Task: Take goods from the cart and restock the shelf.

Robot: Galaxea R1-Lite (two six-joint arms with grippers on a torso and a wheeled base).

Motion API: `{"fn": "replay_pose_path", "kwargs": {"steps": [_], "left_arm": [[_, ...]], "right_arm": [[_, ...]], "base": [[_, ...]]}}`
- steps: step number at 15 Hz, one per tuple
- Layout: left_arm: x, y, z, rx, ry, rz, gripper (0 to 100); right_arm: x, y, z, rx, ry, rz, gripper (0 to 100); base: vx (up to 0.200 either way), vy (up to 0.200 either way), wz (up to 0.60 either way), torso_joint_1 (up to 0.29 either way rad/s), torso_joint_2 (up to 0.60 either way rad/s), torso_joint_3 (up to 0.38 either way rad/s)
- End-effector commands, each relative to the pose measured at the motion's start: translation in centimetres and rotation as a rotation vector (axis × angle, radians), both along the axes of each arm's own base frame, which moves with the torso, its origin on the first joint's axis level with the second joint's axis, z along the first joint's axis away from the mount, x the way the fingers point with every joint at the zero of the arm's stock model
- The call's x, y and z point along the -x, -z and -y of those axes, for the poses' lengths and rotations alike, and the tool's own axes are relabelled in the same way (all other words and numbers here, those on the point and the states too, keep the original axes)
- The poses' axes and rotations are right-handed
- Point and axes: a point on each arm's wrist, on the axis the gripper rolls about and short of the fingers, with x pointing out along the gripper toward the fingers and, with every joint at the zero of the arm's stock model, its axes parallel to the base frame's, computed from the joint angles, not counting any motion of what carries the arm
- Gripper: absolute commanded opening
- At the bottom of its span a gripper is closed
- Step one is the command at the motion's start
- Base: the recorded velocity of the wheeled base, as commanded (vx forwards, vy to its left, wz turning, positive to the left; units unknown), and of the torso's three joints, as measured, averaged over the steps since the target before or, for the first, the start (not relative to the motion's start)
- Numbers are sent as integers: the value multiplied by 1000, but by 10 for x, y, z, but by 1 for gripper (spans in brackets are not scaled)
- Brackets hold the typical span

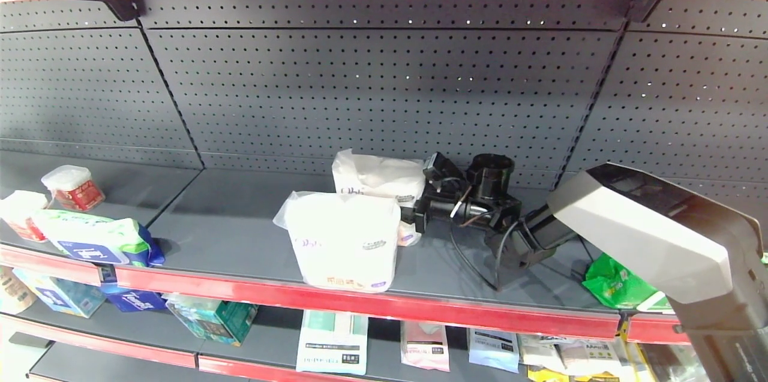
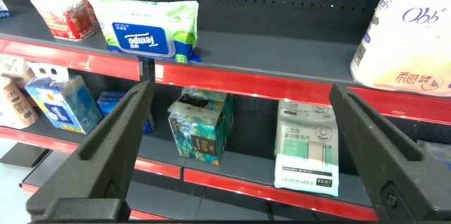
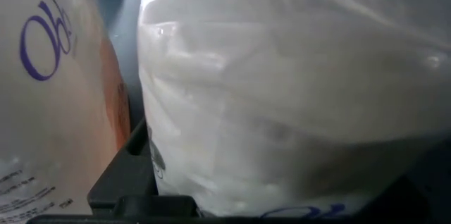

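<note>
Two white tissue packs stand on the grey shelf. The front pack sits near the red shelf lip and also shows as the front pack in both wrist views. Behind it is the rear pack, with my right gripper shut on its right side, low over the shelf board. My left gripper is open and holds nothing; it hangs in front of the shelves at the level of the lower shelf.
A blue-green wipes pack and red-white packets lie at the shelf's left. A green bag lies at its right end. The lower shelf holds a teal box and white pouches. Bare board lies between the wipes and the tissue packs.
</note>
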Motion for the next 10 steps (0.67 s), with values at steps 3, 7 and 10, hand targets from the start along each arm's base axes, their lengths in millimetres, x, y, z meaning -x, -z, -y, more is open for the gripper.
{"fn": "replay_pose_path", "kwargs": {"steps": [3,7,10], "left_arm": [[0,0,0,0,-1,0,100],[0,0,0,0,-1,0,100],[0,0,0,0,-1,0,100]], "right_arm": [[-1,2,1,4,5,-2,0],[0,-2,-4,-10,-87,14,0],[-2,0,-4,-11,-87,13,0]], "base": [[0,0,0,0,0,0],[0,0,0,0,0,0],[0,0,0,0,0,0]]}}
